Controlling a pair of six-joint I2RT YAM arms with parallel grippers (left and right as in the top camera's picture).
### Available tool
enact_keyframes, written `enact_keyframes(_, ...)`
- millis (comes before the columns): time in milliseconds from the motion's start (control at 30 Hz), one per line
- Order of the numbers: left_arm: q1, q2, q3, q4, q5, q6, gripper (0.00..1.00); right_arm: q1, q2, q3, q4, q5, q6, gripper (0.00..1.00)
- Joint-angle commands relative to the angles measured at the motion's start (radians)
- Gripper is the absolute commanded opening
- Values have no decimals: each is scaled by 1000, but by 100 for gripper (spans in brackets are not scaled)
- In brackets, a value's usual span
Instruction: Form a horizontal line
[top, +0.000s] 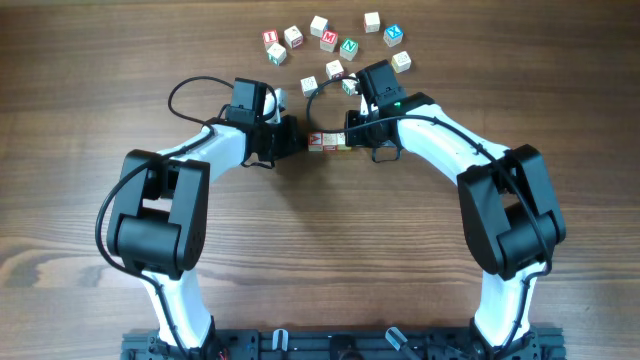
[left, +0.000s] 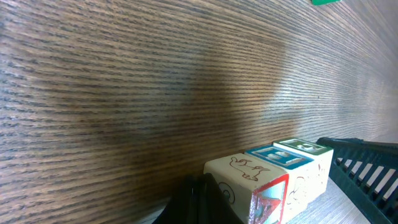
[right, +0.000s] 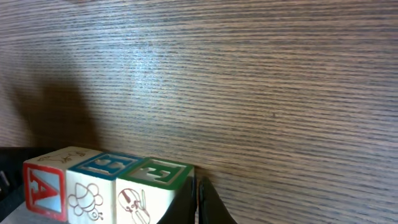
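While the closed left gripper (top: 293, 137) and closed right gripper (top: 358, 135) bracket the horizontal line (top: 329, 141) (three cubes), next probably fetch a loose cube (top: 335, 69).

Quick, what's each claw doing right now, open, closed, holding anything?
Left claw: closed, holding nothing, beside the cube row.
Right claw: closed, holding nothing, at its other end.

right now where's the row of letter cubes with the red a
In the overhead view the row of letter cubes sits mid-frame between both arms' shut jaws, its red-A end toward the left arm, just below the loose cluster of cubes.
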Motion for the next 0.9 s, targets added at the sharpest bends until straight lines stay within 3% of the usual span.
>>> enact_keyframes(0,2,19,-6,-7,-13,16,4,2,11,24,-17,60,-10,4)
enact_keyframes(867,2,19,-6,-16,-47,16,4,2,11,24,-42,18,-10,5)
